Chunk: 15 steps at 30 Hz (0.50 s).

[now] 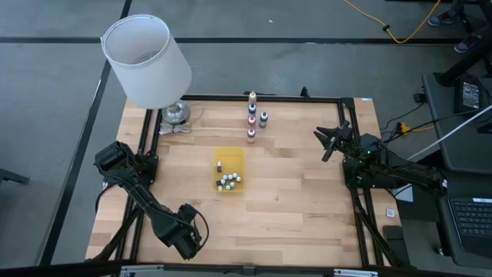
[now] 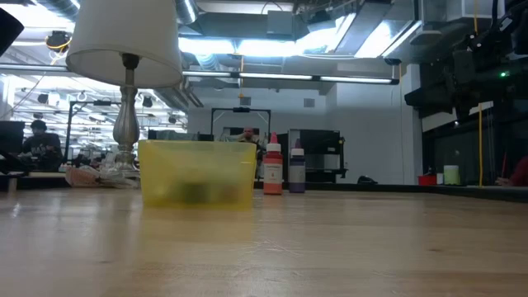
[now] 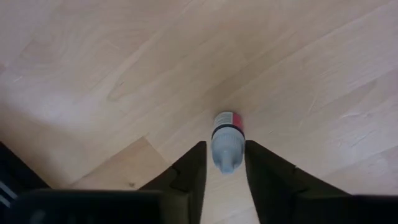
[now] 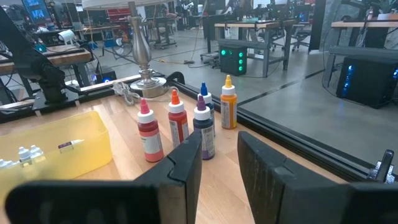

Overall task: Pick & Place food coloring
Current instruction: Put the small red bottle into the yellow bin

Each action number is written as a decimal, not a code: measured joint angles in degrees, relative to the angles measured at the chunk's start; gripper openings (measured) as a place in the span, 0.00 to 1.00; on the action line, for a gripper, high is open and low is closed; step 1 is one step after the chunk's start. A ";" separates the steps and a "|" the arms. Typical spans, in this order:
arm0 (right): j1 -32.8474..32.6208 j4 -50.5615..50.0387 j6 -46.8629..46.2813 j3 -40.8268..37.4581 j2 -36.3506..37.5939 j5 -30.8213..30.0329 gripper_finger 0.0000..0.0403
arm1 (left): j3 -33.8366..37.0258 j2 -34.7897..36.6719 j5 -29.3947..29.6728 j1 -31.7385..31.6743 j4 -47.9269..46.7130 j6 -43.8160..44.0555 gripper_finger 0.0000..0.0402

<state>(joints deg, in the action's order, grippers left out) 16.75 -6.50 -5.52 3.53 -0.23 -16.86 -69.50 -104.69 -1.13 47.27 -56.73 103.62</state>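
Observation:
My left gripper (image 1: 188, 238) hangs over the table's near left part, fingers pointing down, and is shut on a tiny food coloring bottle (image 3: 227, 127) with a grey cap and a red label. My right gripper (image 1: 324, 145) waits open above the table's right side, facing a row of standing dropper bottles (image 4: 178, 127) with pink, orange, purple, blue and yellow caps (image 1: 252, 115). More tiny white-capped bottles (image 1: 228, 182) lie in the yellow tray (image 1: 231, 156). My left gripper (image 3: 225, 163) pinches the tiny bottle at its grey cap end (image 3: 225, 155) between its two fingers, coming from above and pointing down. The bottle's body points away from the fingers toward the wood. Whether its base stands on the table or hangs clear, I cannot tell.
A lamp with a white shade (image 1: 146, 58) and a metal base (image 1: 175, 112) stands at the far left corner. The yellow tray (image 2: 198, 173) sits mid-table, the bottle row (image 2: 273, 169) behind it. Black frame rails (image 1: 346, 165) run along the table's sides. Bare wood lies near and right.

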 joint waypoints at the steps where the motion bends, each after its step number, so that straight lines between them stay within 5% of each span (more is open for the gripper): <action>1: 0.00 0.00 0.00 0.00 -0.02 0.00 0.26 | 0.01 0.01 0.05 0.00 0.00 -0.28 0.24; 15: 0.00 0.00 -0.01 0.00 -0.01 -0.01 0.26 | -1.35 1.69 0.33 -1.97 -1.73 -7.82 0.16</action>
<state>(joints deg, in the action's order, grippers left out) 16.75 -6.50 -5.53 3.53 -0.24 -16.87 -70.85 -103.00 -0.80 45.30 -58.46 95.80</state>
